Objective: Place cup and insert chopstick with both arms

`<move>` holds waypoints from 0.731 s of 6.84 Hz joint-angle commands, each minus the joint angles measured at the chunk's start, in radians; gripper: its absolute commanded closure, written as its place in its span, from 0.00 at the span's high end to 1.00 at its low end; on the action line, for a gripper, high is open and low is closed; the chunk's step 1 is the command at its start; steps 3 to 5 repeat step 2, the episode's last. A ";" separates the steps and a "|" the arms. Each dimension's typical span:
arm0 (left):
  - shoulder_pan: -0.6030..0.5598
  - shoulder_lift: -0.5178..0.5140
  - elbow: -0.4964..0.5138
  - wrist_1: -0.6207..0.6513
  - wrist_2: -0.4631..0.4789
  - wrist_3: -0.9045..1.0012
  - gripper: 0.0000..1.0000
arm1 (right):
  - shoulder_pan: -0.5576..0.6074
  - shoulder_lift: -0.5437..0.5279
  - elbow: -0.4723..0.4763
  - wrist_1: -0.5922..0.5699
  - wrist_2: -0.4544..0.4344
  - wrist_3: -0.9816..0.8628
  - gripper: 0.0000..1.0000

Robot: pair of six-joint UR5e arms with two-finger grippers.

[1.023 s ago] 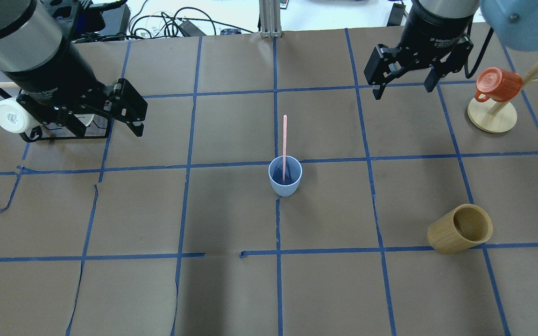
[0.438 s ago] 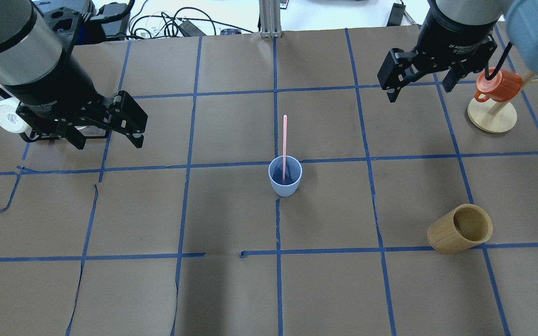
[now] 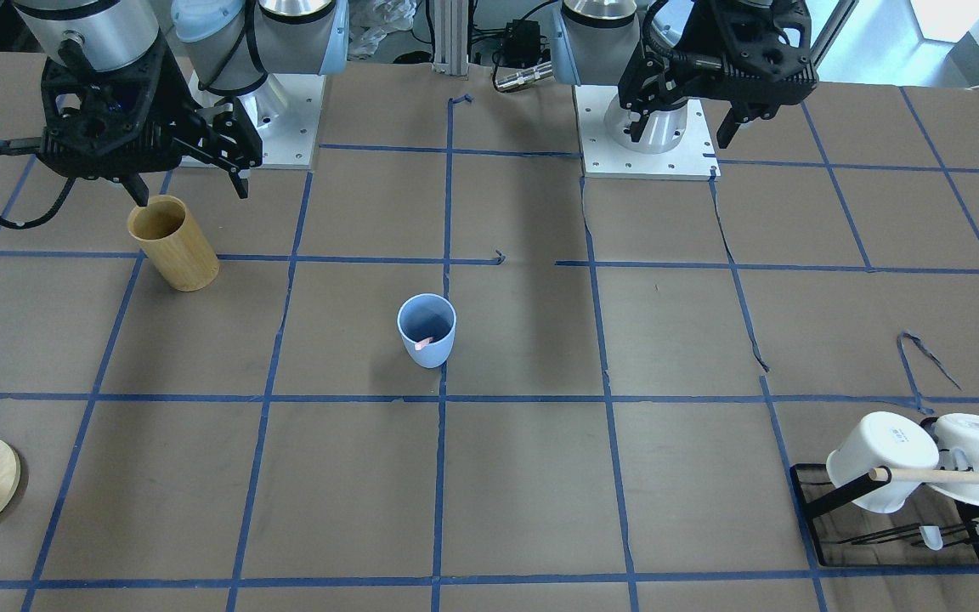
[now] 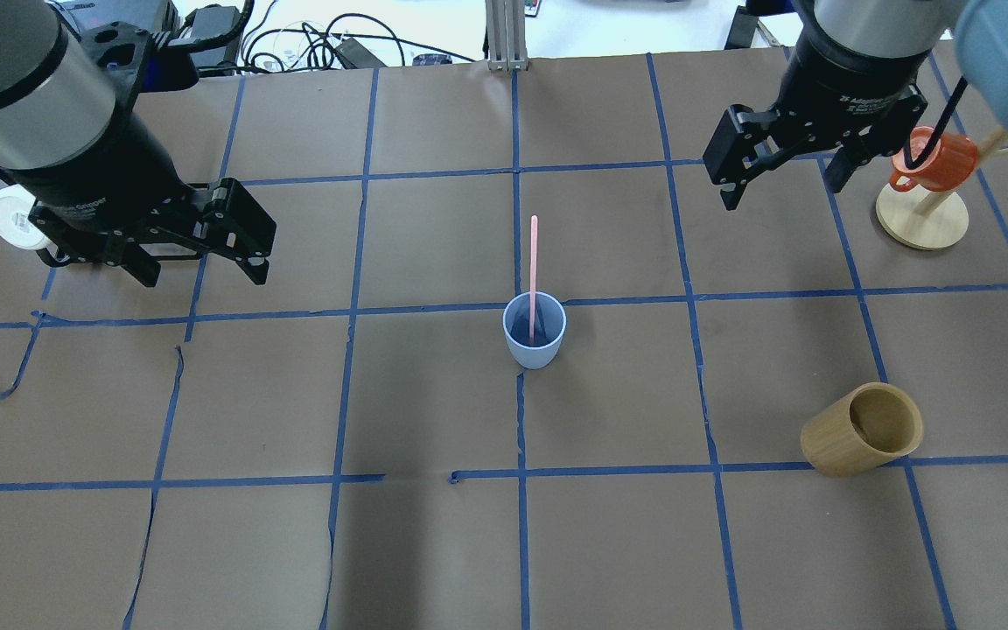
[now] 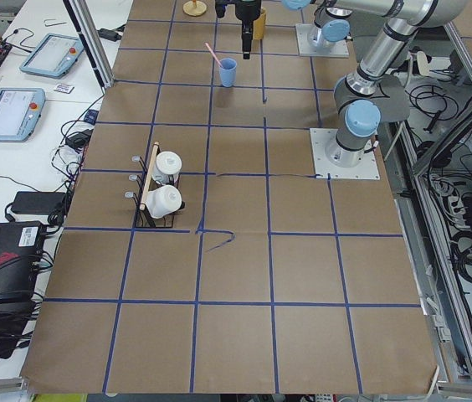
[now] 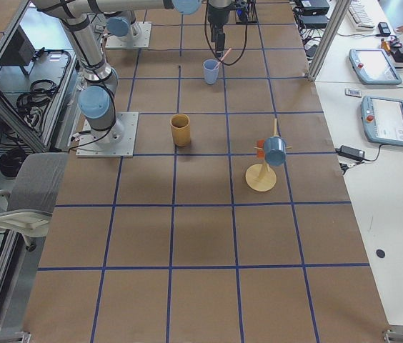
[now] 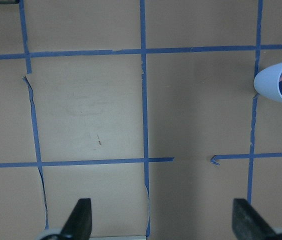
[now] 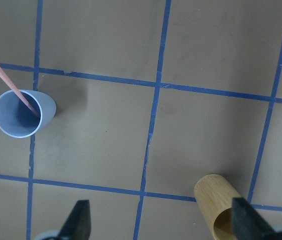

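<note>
The light blue cup (image 4: 535, 343) stands upright at the table's middle, also in the front view (image 3: 427, 331). The pale pink chopstick (image 4: 533, 262) stands in it, leaning on the rim toward the far side; it shows in the right wrist view (image 8: 6, 80). My left gripper (image 4: 204, 276) hangs open and empty above the table, well to the cup's left. My right gripper (image 4: 780, 191) hangs open and empty, far right of the cup. The left wrist view shows the cup (image 7: 281, 85) at its right edge.
A tan bamboo cylinder (image 4: 863, 429) stands at the near right. An orange mug (image 4: 933, 157) hangs on a wooden mug tree (image 4: 921, 219) at the far right, close to my right gripper. White mugs (image 3: 880, 459) sit on a black rack behind my left gripper.
My right gripper has shifted to the right and a little nearer the mug tree. My left gripper has shifted slightly toward the near side. Cup and chopstick have not moved.
</note>
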 commanded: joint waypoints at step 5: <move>-0.002 0.012 -0.003 -0.026 0.000 0.015 1.00 | 0.001 0.005 0.001 0.002 0.005 -0.001 1.00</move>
